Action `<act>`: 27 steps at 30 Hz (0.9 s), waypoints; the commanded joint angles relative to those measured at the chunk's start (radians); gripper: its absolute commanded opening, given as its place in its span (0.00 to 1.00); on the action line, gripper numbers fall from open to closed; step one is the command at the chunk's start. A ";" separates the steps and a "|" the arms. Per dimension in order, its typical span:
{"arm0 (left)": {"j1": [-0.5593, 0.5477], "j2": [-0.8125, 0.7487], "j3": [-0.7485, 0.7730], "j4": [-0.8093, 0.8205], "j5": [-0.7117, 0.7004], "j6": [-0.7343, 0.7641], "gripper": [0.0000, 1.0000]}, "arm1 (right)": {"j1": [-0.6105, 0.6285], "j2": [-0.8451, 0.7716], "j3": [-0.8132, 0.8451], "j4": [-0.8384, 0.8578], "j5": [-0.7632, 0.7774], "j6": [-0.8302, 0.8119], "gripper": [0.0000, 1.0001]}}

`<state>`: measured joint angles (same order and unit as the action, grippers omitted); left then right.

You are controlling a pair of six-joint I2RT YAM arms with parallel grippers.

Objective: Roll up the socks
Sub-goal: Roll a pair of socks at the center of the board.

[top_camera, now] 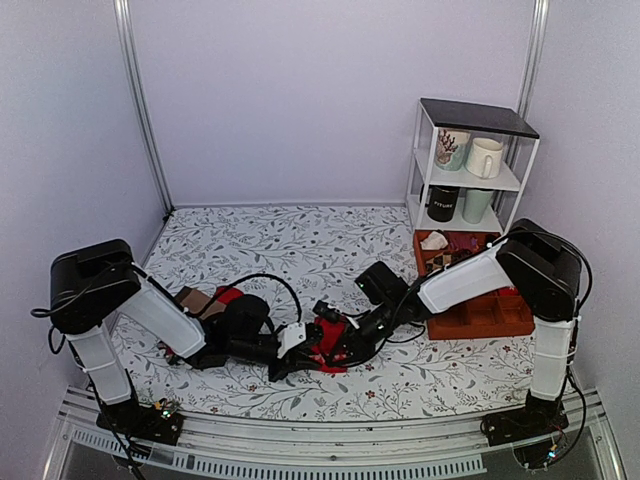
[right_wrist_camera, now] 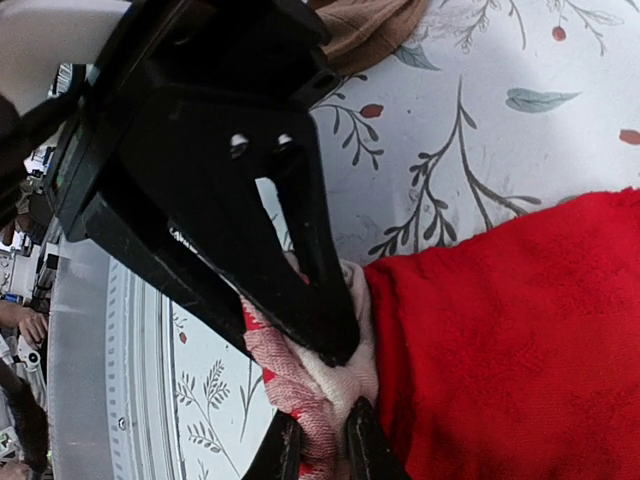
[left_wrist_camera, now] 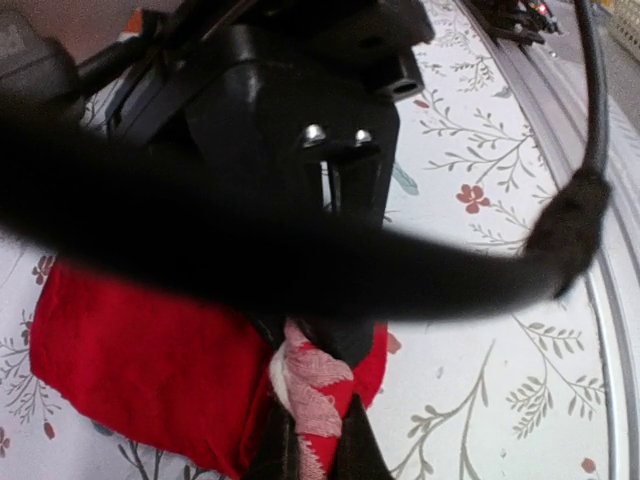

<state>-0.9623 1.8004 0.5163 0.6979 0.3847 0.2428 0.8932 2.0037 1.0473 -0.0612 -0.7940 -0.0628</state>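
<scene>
I have the left gripper point(left_wrist_camera: 312, 452) and right gripper point(right_wrist_camera: 322, 450) both pinching the socks point(right_wrist_camera: 500, 350) by their pale end, six o'clock on the table point(top_camera: 300, 250).

1. The socks point(left_wrist_camera: 150, 370) are soft red cloth, matt and fuzzy like terry; their pale end point(right_wrist_camera: 300, 385) is a coarser ribbed knit.
2. The left gripper point(right_wrist_camera: 325, 335) is matt black plastic.
3. Two screw heads point(left_wrist_camera: 315, 133) glint like polished metal.
4. The table cover point(right_wrist_camera: 500, 130) looks smooth, matt and printed.
5. The mugs point(top_camera: 484, 157) shine like glazed ceramic.

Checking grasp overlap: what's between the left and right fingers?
Only the pale end of the socks, pinched by both the left gripper and the right gripper. Shows in the right wrist view.
</scene>
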 commanded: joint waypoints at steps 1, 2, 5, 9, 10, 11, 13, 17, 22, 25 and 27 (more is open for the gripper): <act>0.009 0.029 0.043 -0.097 0.001 -0.031 0.00 | 0.017 0.091 -0.053 -0.222 0.117 0.008 0.13; 0.010 0.036 0.051 -0.114 0.006 -0.052 0.00 | 0.017 0.085 -0.052 -0.220 0.124 0.010 0.14; 0.013 0.069 0.061 -0.163 0.014 -0.128 0.00 | 0.017 0.027 -0.064 -0.187 0.154 0.029 0.23; 0.028 0.108 0.044 -0.199 0.069 -0.249 0.00 | 0.016 -0.224 -0.183 0.015 0.285 0.039 0.39; 0.029 0.112 0.039 -0.207 0.080 -0.278 0.00 | 0.019 -0.299 -0.230 0.084 0.328 0.030 0.41; 0.032 0.115 0.035 -0.220 0.096 -0.302 0.00 | 0.025 -0.363 -0.275 0.149 0.369 0.006 0.42; 0.037 0.125 0.036 -0.258 0.125 -0.342 0.00 | 0.067 -0.486 -0.368 0.276 0.455 -0.086 0.47; 0.044 0.155 0.054 -0.334 0.179 -0.392 0.00 | 0.158 -0.575 -0.467 0.412 0.588 -0.287 0.53; 0.049 0.202 0.056 -0.383 0.201 -0.415 0.00 | 0.199 -0.498 -0.452 0.392 0.630 -0.362 0.54; 0.054 0.214 0.056 -0.391 0.215 -0.418 0.00 | 0.218 -0.433 -0.426 0.394 0.658 -0.387 0.58; 0.055 0.220 0.058 -0.397 0.221 -0.415 0.00 | 0.222 -0.390 -0.402 0.395 0.672 -0.399 0.59</act>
<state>-0.9043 1.9182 0.6353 0.6273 0.6243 -0.1482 1.0966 1.5326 0.6037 0.3088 -0.1967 -0.3908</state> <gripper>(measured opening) 0.056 0.582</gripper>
